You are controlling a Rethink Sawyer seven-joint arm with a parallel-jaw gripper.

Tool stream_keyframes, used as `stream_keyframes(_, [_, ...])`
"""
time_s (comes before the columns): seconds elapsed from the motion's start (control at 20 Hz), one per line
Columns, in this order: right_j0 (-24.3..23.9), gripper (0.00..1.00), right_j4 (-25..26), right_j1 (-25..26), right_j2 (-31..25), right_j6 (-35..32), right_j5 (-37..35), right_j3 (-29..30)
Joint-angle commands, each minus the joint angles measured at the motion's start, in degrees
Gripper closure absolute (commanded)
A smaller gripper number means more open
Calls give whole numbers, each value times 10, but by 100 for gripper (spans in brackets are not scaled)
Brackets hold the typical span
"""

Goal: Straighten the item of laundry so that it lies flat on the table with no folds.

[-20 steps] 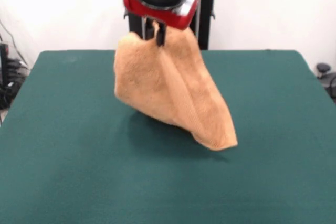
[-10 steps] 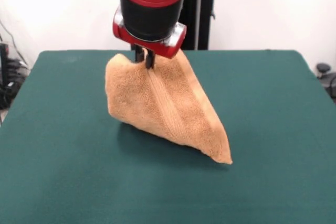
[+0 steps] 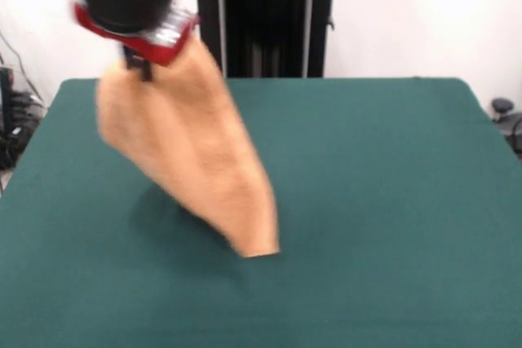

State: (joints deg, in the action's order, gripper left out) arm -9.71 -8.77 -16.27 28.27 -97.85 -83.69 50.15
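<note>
The orange-tan towel (image 3: 183,152) hangs bunched and folded from my gripper (image 3: 139,67), blurred by motion. Its top corner is pinched in the gripper, which is shut on it, high over the far left part of the dark green table (image 3: 391,201). The towel drapes down and to the right in a long wedge. Its lowest corner (image 3: 259,246) touches or nearly touches the table near the middle. The red and black arm comes down from the top left.
The robot's black pedestal (image 3: 265,18) stands behind the table's far edge at the centre. Cables and equipment lie off the table's left edge (image 3: 12,128). A small dark object (image 3: 502,107) sits past the right edge.
My gripper has swung to the left with the towel in it. The towel's hanging corner has been dragged left across the table, from right of centre to the middle.
</note>
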Motion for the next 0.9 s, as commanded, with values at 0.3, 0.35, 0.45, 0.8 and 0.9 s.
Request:
stream_keyframes(0.3, [-45,100,56,-58,-50,74,-91,-54])
stream_keyframes(0.35, [-37,100,57,-69,-50,62,-86,-34])
stream_keyframes(0.45, [-21,100,57,-91,-49,27,-70,4])
stream_keyframes(0.8, [61,100,17,-169,-42,-162,85,219])
stream_keyframes(0.9, [78,100,-14,-176,-46,-216,149,288])
